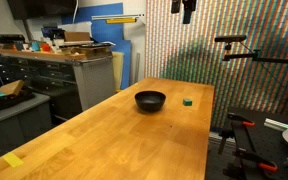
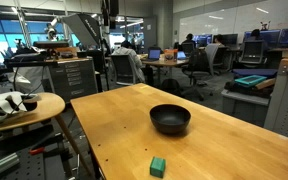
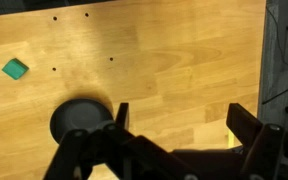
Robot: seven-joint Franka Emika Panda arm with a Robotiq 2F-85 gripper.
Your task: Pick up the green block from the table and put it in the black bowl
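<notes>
Wrist view: gripper [image 3: 182,128] looks down on the table [image 3: 184,50] from high above. The jaws are spread wide with only bare wood showing between them, and nothing is held. The green block [image 3: 15,68] lies flat on the wood toward the left edge of this view, well apart from both fingers. The black bowl [image 3: 79,118] is at lower left, appearing just beside one finger in the picture but far below it. Part of its inside is hidden by the gripper body.

Exterior view: the table [image 1: 104,140] runs away from the camera. The black bowl [image 1: 150,100] stands upright near the far end. The green block [image 1: 187,101] sits on the wood near the bowl without touching it. A dark shape at the top edge is probably the gripper, well above both, and its jaws cannot be read here.

Exterior view: the black bowl [image 2: 170,119] is mid-table [image 2: 114,110] and its inside shows empty. The green block [image 2: 157,166] is nearer the camera, close to the table edge and apart from the bowl.

Progress, as judged: no step is complete. The block is ungrasped and the bowl is unfilled. Outstanding steps are to travel over the block, descend, close on it, lift, carry it to the bowl and release.
</notes>
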